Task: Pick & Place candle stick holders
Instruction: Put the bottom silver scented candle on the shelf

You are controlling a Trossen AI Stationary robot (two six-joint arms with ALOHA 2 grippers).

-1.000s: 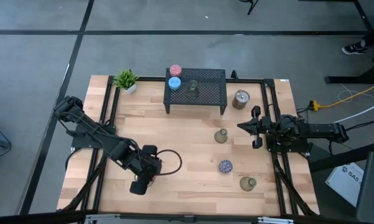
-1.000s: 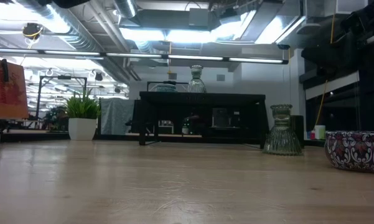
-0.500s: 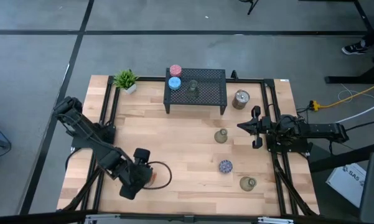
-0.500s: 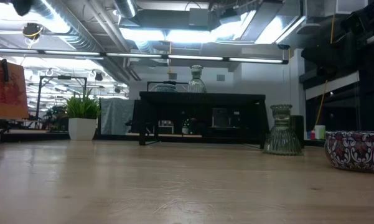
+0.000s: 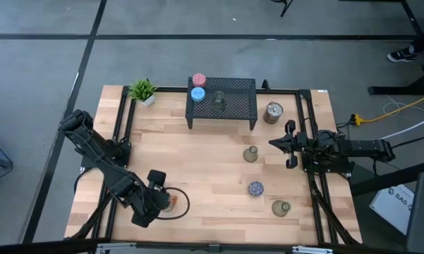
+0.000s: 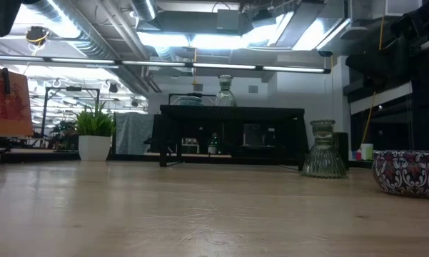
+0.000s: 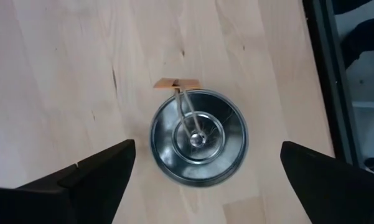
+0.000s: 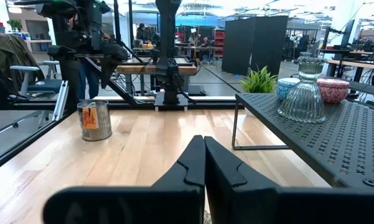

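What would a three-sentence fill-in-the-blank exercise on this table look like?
1. The left gripper hangs over the shiny silver holder with its fingers ___.
2. The right gripper waits at the table's right side, its fingers ___.
3. The clear glass holder stands on the black mesh ___.
Missing words: open; shut; rack.

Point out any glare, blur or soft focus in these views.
Low view: ceiling lights blow out to white glare, leaving the black rack a silhouette. Left wrist view: the silver holder shows soft reflections, its near rim smeared; the left gripper's fingers are crisp. Right wrist view: the glass holder is sharp.
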